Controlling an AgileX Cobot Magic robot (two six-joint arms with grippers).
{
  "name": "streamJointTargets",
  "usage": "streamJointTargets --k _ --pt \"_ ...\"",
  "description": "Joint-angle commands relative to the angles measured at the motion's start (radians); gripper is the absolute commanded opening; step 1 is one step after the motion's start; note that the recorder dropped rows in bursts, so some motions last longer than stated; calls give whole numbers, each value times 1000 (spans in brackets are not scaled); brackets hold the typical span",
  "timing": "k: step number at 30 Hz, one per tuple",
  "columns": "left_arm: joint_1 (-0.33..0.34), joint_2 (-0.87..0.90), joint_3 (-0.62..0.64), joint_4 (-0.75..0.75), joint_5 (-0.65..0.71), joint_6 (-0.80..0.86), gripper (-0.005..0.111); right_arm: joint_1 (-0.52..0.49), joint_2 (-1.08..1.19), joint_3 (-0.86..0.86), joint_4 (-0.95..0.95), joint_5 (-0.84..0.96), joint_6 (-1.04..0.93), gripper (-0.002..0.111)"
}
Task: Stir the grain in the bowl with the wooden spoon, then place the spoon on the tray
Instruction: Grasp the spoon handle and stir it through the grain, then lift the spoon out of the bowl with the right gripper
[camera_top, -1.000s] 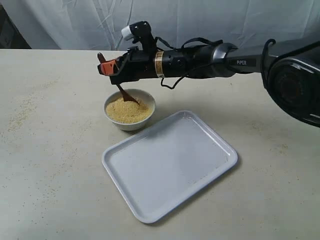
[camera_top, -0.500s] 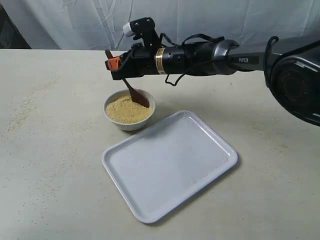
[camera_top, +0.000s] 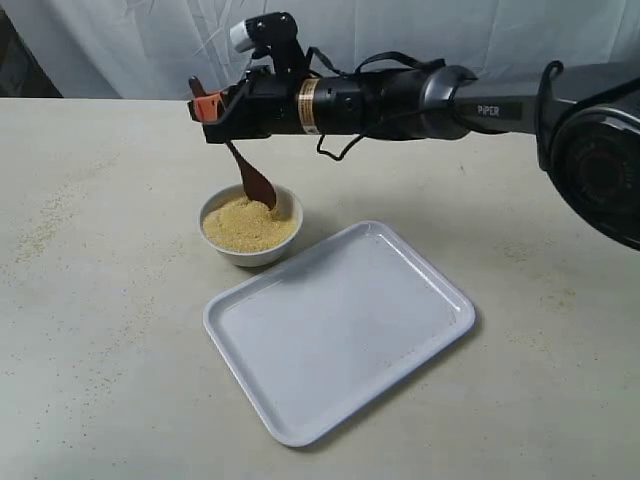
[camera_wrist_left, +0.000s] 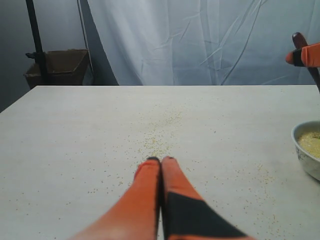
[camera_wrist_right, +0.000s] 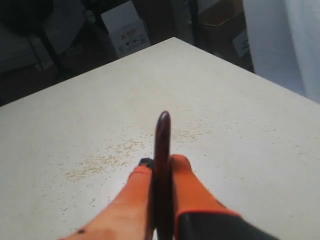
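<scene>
The right tool (camera_top: 205, 105) hangs above the bowl (camera_top: 250, 254), a little to the left of it in the exterior view. Its orange fingers (camera_wrist_right: 186, 176) are clamped narrowly on the slim handle of the wooden spoon (camera_top: 252, 178). In the right wrist view the handle (camera_wrist_right: 162, 135) stands out past the fingertips, pinched between them. The spoon slants down from the tool towards the bowl. Its oval head sits inside the rim on the bowl's far side, at the surface of the grain (camera_top: 240, 226). Whether the tip is buried cannot be told. The grain forms a low golden heap that fills most of the bowl.

The tray (camera_top: 340, 330) lies flat on the worktop (camera_top: 100, 310) just beside the bowl, on its near right side in the exterior view, with a thin gap between them.

The left tool (camera_wrist_left: 161, 161) has its fingers pressed together with nothing between them. It is high over the worktop and well apart from the bowl (camera_wrist_left: 306, 161), whose rim shows at the edge of the left wrist view. Loose granules (camera_top: 48, 218) are scattered over the worktop to the left of the bowl.
</scene>
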Motion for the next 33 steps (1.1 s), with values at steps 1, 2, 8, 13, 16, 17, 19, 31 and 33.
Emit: streamJointTargets --k 1,2,8,13,16,17,19,31,33 --pt "2 -4 2 1 -1 0 0 -8 -35 2 4 54 -26 0" --pt "2 -4 2 1 -1 0 0 -8 -48 2 4 54 -26 0" --pt "2 -4 2 1 -1 0 0 -8 -166 2 -215 102 97 0" --pt "2 -4 2 3 -1 0 0 -25 -251 12 -467 -16 443 0" --pt "2 -4 2 3 -1 0 0 -51 -259 12 -467 -271 457 0" --pt "2 -4 2 3 -1 0 0 -59 -259 12 -467 -344 486 0" --pt "2 -4 2 3 -1 0 0 -72 -259 12 -467 -514 564 0" --pt "2 -4 2 3 -1 0 0 -46 -253 198 -467 -520 795 -1" --pt "2 -4 2 3 -1 0 0 -30 -253 212 -467 -520 789 -1"
